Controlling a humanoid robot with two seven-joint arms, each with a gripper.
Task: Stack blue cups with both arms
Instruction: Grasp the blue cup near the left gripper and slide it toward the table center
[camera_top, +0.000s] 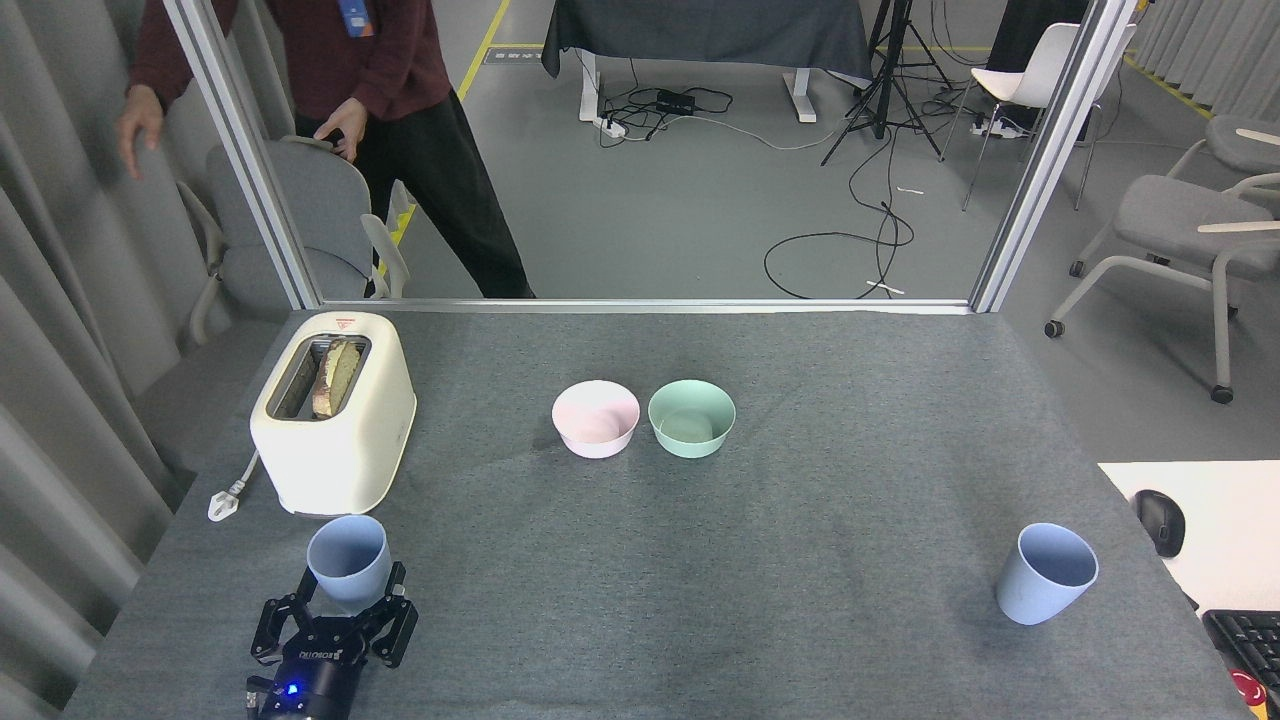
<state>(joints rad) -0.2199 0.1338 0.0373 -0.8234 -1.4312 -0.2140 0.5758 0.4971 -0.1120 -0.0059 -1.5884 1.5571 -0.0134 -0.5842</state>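
One pale blue cup stands upright at the near left of the table, just in front of the toaster. My left gripper comes up from the bottom edge with a blue light on its wrist. It is open, and its black fingers straddle the lower part of this cup, hiding the base. The second blue cup stands upright and alone at the near right. My right gripper is out of view.
A cream toaster holding bread stands at the left, its plug on the grey cloth. A pink bowl and a mint green bowl sit mid-table. A mouse and a keyboard lie right. A person stands beyond the far edge.
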